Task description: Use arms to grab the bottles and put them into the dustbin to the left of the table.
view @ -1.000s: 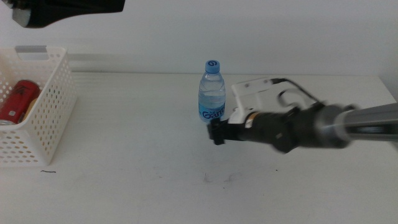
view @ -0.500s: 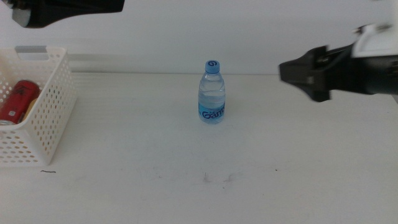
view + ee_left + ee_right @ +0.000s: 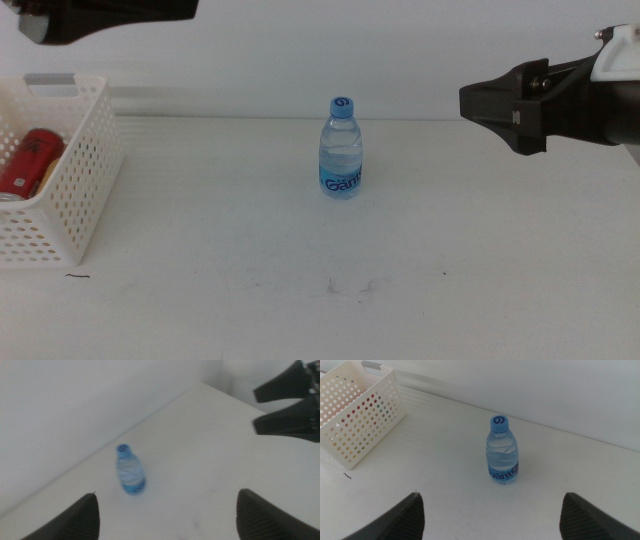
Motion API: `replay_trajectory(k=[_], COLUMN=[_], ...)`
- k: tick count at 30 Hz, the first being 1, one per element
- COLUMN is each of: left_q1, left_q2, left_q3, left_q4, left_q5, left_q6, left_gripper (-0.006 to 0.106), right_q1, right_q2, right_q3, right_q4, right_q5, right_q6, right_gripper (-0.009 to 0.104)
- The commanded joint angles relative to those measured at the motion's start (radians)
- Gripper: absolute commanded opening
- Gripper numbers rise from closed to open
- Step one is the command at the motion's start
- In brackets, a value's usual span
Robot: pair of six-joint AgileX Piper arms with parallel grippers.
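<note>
- Small clear plastic water bottle with a blue cap and blue label [image 3: 341,149] is standing up straight near the middle of the big white flat table [image 3: 330,300], all alone, with nothing touching it.
- White plastic basket with little holes in its sides [image 3: 75,180] is sitting at the left edge of the table, well apart from the bottle, and a slim red soda can [image 3: 28,160] is lying inside it.
- I am holding my right gripper [image 3: 478,102] up in the air, off to the right of the bottle, with its dark jaws wide open and nothing in them.
- I am keeping my left gripper [image 3: 165,510] high above the basket side; its jaws are wide open and empty too.
- I think the next job is reaching for the bottle and closing on it.
- The bottle looks light and tall, so a bump from one jaw could be knocking it over and sending it rolling.
- Squeezing too high, near the cap, could be making it slip or tip out.
</note>
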Motion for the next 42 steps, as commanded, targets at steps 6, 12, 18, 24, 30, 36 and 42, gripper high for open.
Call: replay_trajectory(k=[6,12,18,24,30,36,42], left_q1=[-0.026,-0.225,-0.240,-0.240,-0.240,-0.240,-0.223], left_q2=[0.011,0.017,0.301,0.673,0.919,1.041,1.119], left_q3=[0.065,0.586,0.963,0.931,0.838,0.713,0.584], left_q4=[0.073,0.432,0.571,0.574,0.557,0.554,0.544], left_q5=[-0.166,-0.994,-1.731,-2.041,-2.198,-2.190,-2.095], left_q6=[0.002,-0.193,-0.578,-0.578,-0.634,-0.634,-0.637], left_gripper=[0.094,0.094,0.094,0.094,0.094,0.094,0.094], right_q1=[0.002,0.002,0.002,0.002,0.002,0.002,0.002], right_q2=[-0.005,-0.005,-0.005,-0.005,-0.005,-0.005,-0.005], right_q3=[0.003,0.003,0.003,0.003,0.003,0.003,0.003], right_q4=[-0.011,-0.011,-0.013,-0.013,-0.013,-0.013,-0.013], right_q5=[-0.013,-0.011,-0.009,-0.009,-0.009,-0.009,-0.009], right_q6=[-0.001,-0.001,-0.001,-0.001,-0.001,-0.001,-0.001], right_gripper=[0.088,0.088,0.088,0.088,0.088,0.088,0.088])
